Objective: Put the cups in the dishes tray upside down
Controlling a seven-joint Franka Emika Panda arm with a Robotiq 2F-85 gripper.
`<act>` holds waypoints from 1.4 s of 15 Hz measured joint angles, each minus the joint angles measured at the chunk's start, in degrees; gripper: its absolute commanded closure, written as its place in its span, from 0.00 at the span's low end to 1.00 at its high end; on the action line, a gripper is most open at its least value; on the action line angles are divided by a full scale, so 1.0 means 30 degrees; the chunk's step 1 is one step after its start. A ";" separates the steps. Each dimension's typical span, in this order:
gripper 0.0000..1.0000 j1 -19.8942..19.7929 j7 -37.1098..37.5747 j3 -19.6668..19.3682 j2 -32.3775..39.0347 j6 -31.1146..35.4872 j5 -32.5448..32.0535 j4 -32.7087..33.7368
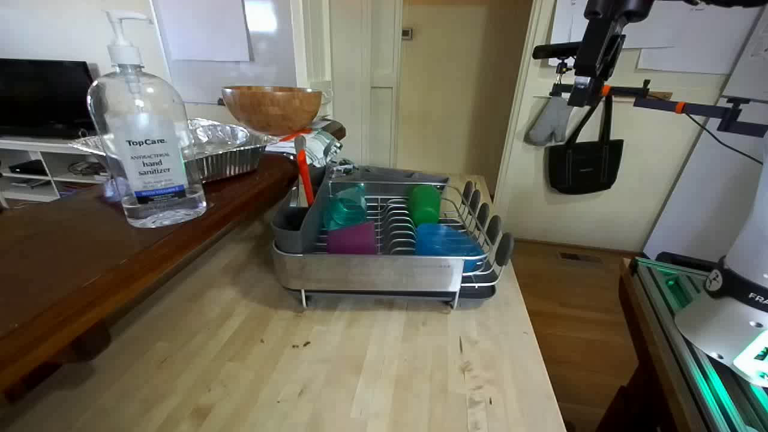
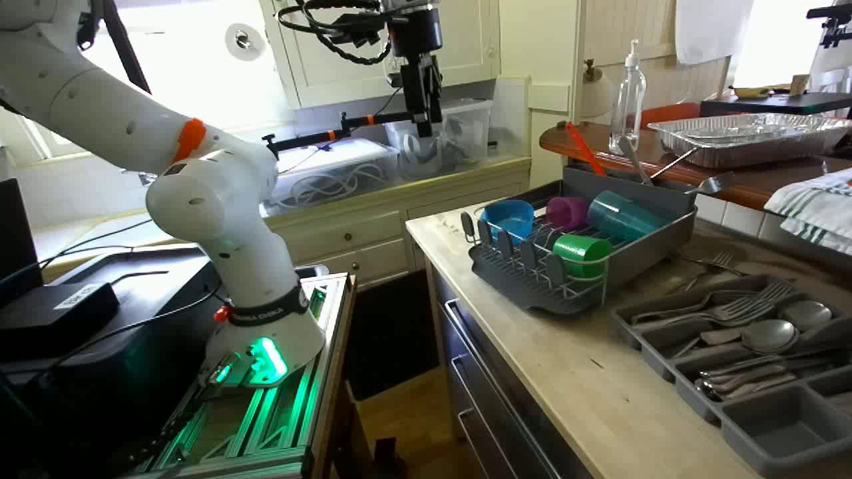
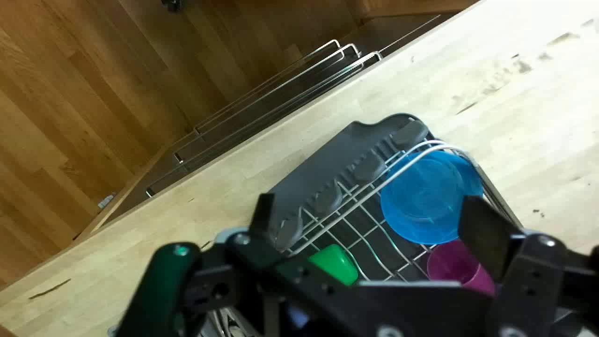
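Note:
The dishes tray, a metal wire rack (image 1: 372, 273) (image 2: 639, 269) with a dark base (image 3: 323, 159), stands on the wooden counter. Inside it, a teal cup (image 1: 347, 207) (image 2: 622, 216), a magenta cup (image 1: 352, 239) (image 2: 566, 213) (image 3: 456, 264) and a green cup (image 1: 424, 204) (image 2: 582, 256) (image 3: 334, 263) lie on their sides. A wide blue cup (image 1: 447, 242) (image 2: 508, 219) (image 3: 423, 194) sits tilted near the rack's corner. My gripper (image 1: 587, 96) (image 2: 426, 125) (image 3: 372, 217) is open and empty, high above and apart from the rack. The teal cup is hidden in the wrist view.
A grey cutlery tray (image 2: 785, 426) with spoons and forks lies beside the rack, with loose forks (image 2: 715, 263) between. Utensils such as a red handle (image 1: 305, 179) stick up from the rack's holder. A pump bottle (image 1: 157, 153), foil tray (image 2: 745, 143) and brown bowl (image 1: 271, 108) stand on the raised table.

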 measured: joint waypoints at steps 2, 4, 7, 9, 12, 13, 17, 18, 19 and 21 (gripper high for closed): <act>0.00 0.0000 0.0000 0.0000 0.0000 0.0000 0.0000 0.0000; 0.00 0.0000 0.0000 0.0000 0.0000 0.0000 0.0000 0.0000; 0.00 -0.0047 -0.0001 -0.0003 0.0019 0.0021 0.0000 0.0002; 0.00 -0.0263 -0.0102 -0.0135 0.0215 0.0326 -0.0058 -0.0018; 0.00 -0.0810 -0.0861 -0.0904 0.1126 0.1246 -0.0164 -0.0109; 0.00 -0.1001 -0.1263 -0.1285 0.1603 0.1636 -0.0190 -0.0119; 0.00 -0.1720 -0.2950 -0.2856 0.3907 0.3517 -0.0303 -0.0064; 0.00 -0.1888 -0.3445 -0.3269 0.4554 0.4087 -0.0312 -0.0022; 0.00 -0.2032 -0.3933 -0.3684 0.5161 0.4600 -0.0312 0.0032; 0.00 -0.2330 -0.4713 -0.4648 0.6512 0.5239 -0.0256 0.0371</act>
